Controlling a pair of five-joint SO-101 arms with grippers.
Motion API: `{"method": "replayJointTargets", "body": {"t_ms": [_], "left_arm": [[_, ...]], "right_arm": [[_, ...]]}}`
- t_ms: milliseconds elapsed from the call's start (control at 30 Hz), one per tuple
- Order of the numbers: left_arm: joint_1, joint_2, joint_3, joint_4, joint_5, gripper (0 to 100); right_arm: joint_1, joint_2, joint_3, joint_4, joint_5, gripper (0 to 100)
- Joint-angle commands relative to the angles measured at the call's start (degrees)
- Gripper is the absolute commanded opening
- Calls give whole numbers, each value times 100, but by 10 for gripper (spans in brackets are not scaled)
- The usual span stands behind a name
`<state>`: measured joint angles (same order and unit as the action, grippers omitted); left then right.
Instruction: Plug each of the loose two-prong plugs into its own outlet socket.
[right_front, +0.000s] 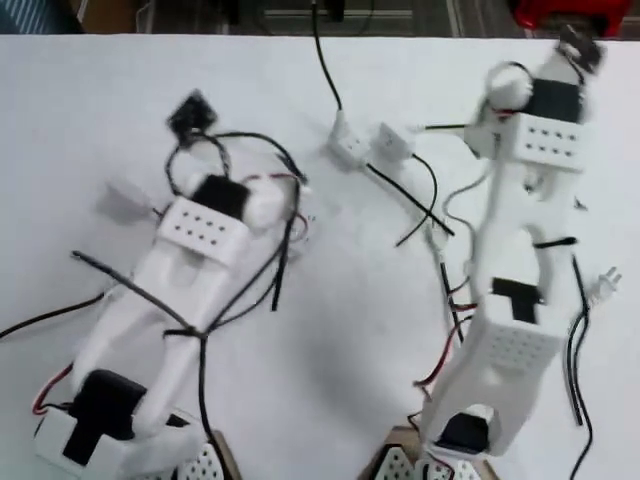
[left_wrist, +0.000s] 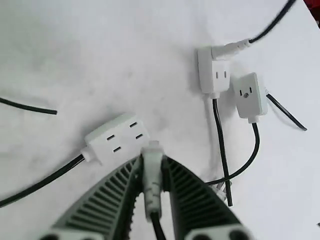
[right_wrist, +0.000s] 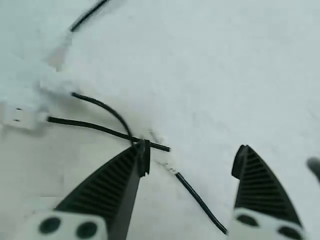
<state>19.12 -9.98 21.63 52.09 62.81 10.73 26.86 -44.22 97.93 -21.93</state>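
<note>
Our left fingers (left_wrist: 120, 185) clamp a plug (left_wrist: 151, 180).
At the left wrist we see it point lengthwise at the outlet (left_wrist: 116, 137); right fingers (right_wrist: 115, 185) gape above a cable (right_wrist: 100, 128).

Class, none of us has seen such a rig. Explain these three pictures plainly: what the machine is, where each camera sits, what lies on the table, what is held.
Two white robot arms sit side by side at a white table. One picture looks down from above; the other two come from cameras on the wrists. The left gripper pinches a white plug beside an outlet block; two more outlets lie farther off. The right gripper is open over black cords, holding nothing.
</note>
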Motion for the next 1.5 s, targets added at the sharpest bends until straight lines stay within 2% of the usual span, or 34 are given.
{"method": "replayJointTargets", "body": {"t_ms": [0,133,300,467,667,767,933,1067,1233,1467], "left_arm": [[92,-22,325,-826,-88,24],[92,-22,703,-1477,-70,24],[233,-13,774,-1327,536,24],[725,-22,703,-976,888,24],[242,409,484,-1424,1134,24],[180,1156,-396,-782,1248,24],[242,2501,-2637,1398,1697,24],[224,3512,-4035,2532,1820,24],[127,4365,-5275,3455,2233,24],[-110,4787,-6567,4070,2400,24]], "right_arm": [[497,-321,1108,-66,193,265],[497,-321,2303,-743,176,265],[488,-321,3613,-1842,158,265],[479,-321,4343,-2545,158,265],[488,-321,4659,-3099,149,265],[444,-321,4659,-3125,149,265],[338,-321,4659,-3116,149,265],[338,-321,4659,-3116,149,265],[338,-321,4659,-3125,158,265],[330,-321,4659,-3134,167,265]]}}
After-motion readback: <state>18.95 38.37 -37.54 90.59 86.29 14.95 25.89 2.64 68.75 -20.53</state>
